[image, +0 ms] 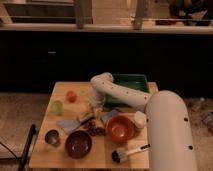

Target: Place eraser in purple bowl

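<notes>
The eraser (pixel 86 119), a small pale oblong block, lies on the wooden table (pixel 65 90) at the edge of the grey-blue cloth (pixel 69 124). My gripper (pixel 95 109) hangs straight down from the white arm, just above and to the right of the eraser. I cannot tell whether it touches the eraser. The purple bowl (pixel 78 144), dark maroon with a glossy inside, stands near the front of the table, below and slightly left of the eraser. It looks empty.
An orange-red bowl (pixel 120 128) stands right of the purple bowl, with a white cup (pixel 140 120) beside it. A metal cup (pixel 52 137) is at the front left, a brush (pixel 129 151) at the front right. A green tray (pixel 127 82) is at the back, an orange fruit (pixel 71 96) and a green object (pixel 57 106) at the left.
</notes>
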`<state>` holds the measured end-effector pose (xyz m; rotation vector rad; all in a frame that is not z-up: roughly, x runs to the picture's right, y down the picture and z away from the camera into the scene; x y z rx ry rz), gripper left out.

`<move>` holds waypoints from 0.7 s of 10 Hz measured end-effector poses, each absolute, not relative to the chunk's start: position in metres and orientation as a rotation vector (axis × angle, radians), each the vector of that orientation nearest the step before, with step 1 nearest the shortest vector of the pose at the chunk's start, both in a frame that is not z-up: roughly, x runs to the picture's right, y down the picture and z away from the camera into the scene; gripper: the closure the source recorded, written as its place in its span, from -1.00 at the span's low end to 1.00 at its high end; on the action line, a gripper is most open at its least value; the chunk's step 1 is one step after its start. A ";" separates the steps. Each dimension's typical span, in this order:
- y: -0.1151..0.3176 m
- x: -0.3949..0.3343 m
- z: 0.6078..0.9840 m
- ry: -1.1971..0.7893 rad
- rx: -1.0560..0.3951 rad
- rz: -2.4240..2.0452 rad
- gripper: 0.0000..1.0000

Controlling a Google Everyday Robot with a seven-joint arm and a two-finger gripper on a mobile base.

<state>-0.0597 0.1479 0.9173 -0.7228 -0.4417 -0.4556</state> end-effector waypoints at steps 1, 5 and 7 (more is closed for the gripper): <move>0.137 -0.068 0.918 -0.409 -0.716 -0.436 1.00; 0.108 -0.089 0.909 -0.348 -0.676 -0.431 1.00; 0.100 -0.097 0.905 -0.344 -0.660 -0.445 1.00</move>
